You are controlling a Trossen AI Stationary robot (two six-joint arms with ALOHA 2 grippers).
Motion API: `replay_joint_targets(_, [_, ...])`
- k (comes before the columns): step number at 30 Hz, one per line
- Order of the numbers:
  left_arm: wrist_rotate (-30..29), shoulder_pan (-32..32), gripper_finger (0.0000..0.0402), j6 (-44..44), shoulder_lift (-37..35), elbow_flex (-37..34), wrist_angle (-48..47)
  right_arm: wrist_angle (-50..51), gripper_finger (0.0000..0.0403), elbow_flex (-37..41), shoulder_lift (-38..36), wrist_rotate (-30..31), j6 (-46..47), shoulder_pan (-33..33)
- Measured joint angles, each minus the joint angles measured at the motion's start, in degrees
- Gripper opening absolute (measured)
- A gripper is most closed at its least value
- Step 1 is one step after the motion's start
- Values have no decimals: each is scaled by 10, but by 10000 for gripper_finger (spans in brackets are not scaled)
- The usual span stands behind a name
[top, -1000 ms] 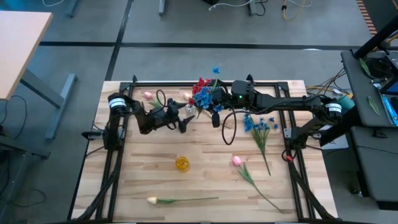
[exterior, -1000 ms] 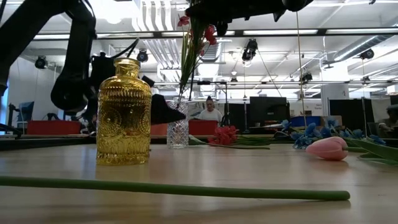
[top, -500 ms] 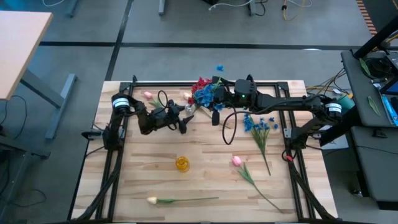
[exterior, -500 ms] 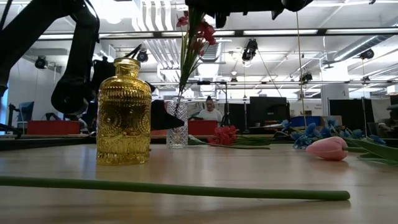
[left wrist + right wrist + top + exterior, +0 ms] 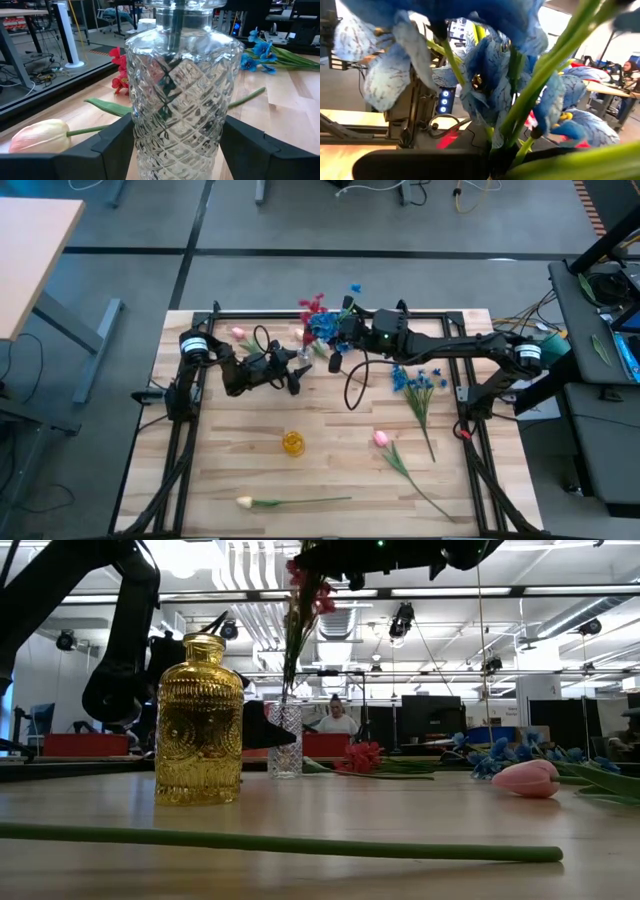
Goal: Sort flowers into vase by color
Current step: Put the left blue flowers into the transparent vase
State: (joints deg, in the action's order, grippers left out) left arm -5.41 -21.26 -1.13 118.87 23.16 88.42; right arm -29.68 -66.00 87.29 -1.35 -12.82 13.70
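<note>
The right tool (image 5: pixel 338 330) was clamped on a bunch of flowers (image 5: pixel 318 320) above the glass vase (image 5: pixel 176 95), which the left tool (image 5: pixel 291 370) gripped upright on the bench (image 5: pixel 330 470), probably steadying it for the stems.

Left of centre in your low view stands an amber-gold bottle (image 5: pixel 199 720) with embossed patterning. The clear vase (image 5: pixel 177 95) filling your left wrist view is cut in diamonds. Blue veined blossoms (image 5: pixel 490 75) fill your right wrist view; a pink tulip bud (image 5: pixel 527 778) lies at right in your low view.
</note>
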Motion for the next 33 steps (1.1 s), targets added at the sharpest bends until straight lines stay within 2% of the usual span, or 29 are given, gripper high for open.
replay_joint_targets(18, [0, 0, 243, 1, 0, 0, -2, -7, 13, 0, 33, 0, 47, 16])
replay_joint_targets(24, [0, 0, 243, 1, -1, 0, -7, -6, 13, 0, 24, 0, 57, 16])
replay_joint_targets(33, [0, 0, 243, -1, -1, 0, -8, 91, 13, -49, 15, -1, 90, 11])
